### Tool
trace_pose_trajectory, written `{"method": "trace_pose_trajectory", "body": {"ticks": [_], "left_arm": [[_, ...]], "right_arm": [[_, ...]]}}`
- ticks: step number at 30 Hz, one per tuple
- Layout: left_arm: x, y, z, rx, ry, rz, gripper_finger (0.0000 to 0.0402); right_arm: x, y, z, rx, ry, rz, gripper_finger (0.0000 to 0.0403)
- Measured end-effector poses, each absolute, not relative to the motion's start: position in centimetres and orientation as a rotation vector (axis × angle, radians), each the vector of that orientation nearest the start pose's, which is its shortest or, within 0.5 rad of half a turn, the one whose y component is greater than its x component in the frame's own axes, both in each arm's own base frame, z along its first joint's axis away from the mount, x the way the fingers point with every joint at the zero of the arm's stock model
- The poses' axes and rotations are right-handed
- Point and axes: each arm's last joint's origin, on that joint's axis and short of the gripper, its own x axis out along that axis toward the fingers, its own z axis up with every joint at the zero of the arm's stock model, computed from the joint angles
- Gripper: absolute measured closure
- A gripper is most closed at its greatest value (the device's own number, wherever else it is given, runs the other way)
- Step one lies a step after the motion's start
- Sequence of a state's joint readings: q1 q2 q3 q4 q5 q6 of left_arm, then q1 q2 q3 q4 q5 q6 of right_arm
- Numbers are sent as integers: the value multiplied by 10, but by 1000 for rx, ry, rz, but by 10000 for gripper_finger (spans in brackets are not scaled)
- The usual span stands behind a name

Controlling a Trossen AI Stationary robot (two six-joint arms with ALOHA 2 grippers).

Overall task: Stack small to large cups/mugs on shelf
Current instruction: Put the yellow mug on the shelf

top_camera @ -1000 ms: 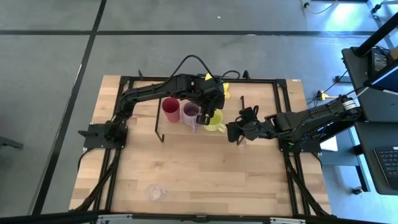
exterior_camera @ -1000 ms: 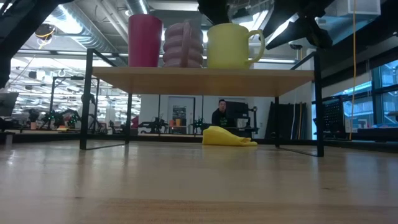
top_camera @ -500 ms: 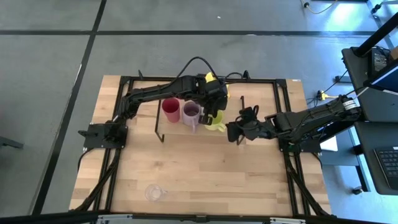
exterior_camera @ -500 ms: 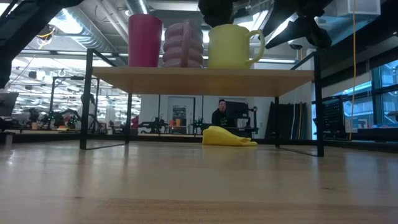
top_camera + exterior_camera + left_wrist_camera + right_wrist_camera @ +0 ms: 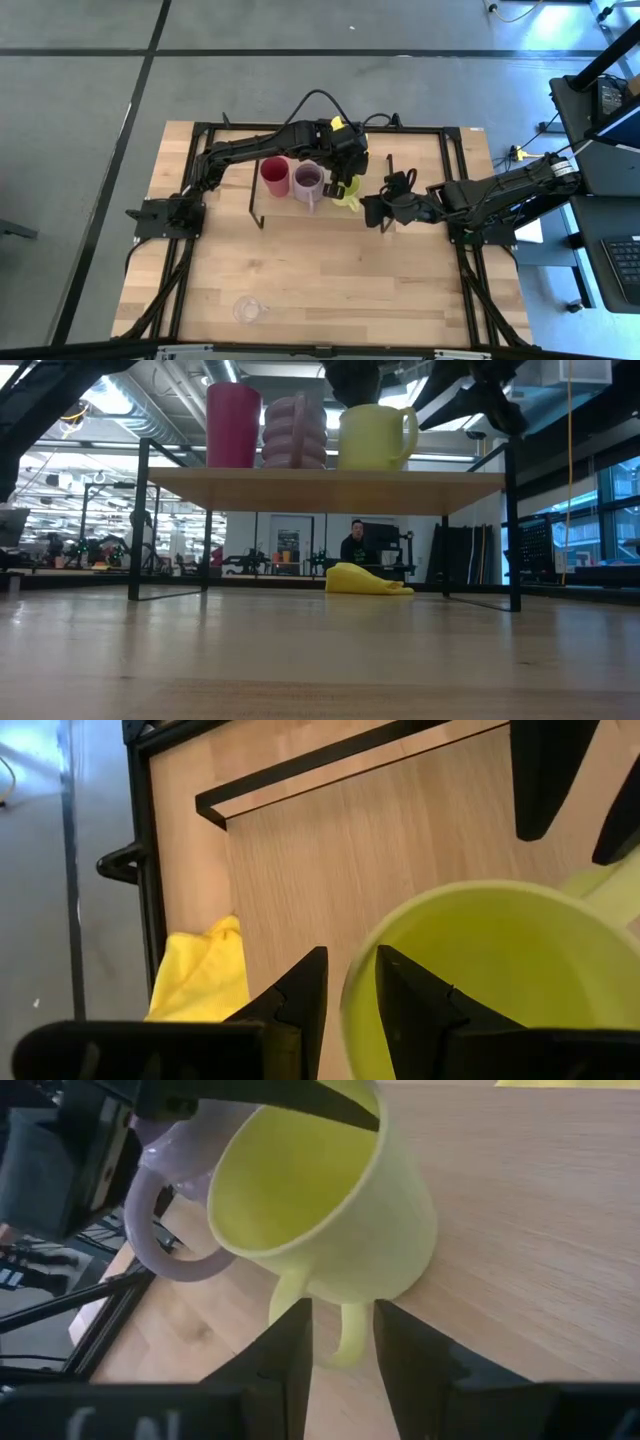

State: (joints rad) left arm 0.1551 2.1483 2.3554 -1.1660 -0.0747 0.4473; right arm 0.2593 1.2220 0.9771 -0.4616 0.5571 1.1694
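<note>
The red cup (image 5: 232,425), the lilac mug (image 5: 294,430) and the yellow-green mug (image 5: 372,437) stand in a row on the shelf's wooden board (image 5: 325,490). My left gripper (image 5: 348,183) reaches over the shelf from the far left and is shut on the yellow-green mug's rim. My right gripper (image 5: 368,208) comes slanting down from the table's right. Its part-open fingers stand just short of the mug's handle (image 5: 345,1335), not yet around it. The tiny clear glass (image 5: 248,310) stands on the table near its front edge. My left gripper holds the yellow-green mug by its rim (image 5: 352,1005), on the side away from the handle. One finger (image 5: 415,1005) is inside the mug and one finger (image 5: 298,995) outside. The fingers come from above, pointing down. The mug stands upright with its base on the shelf board.
A yellow cloth (image 5: 365,580) lies on the table behind the shelf; it also shows in the left wrist view (image 5: 200,980). The shelf's black end frames (image 5: 140,520) stand left and right. The lilac mug's handle (image 5: 160,1230) is close beside the yellow-green mug.
My left gripper has shifted the yellow-green mug a little toward the table's right along the shelf board and turned it about, so its handle shows narrower in the low view. The mug stays upright on the board. My right gripper has crept slightly toward the mug.
</note>
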Motion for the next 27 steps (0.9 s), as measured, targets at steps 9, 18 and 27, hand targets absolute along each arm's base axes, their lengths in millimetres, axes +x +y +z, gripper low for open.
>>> {"method": "trace_pose_trajectory", "body": {"ticks": [9, 18, 27], "left_arm": [[443, 71, 356, 367, 969, -15, 319], [445, 68, 357, 355, 933, -33, 319], [445, 67, 357, 345, 938, -22, 319]], "right_arm": [[266, 56, 277, 852, 419, -585, 292], [269, 57, 279, 860, 397, -555, 292], [270, 57, 280, 857, 388, -547, 292]]}}
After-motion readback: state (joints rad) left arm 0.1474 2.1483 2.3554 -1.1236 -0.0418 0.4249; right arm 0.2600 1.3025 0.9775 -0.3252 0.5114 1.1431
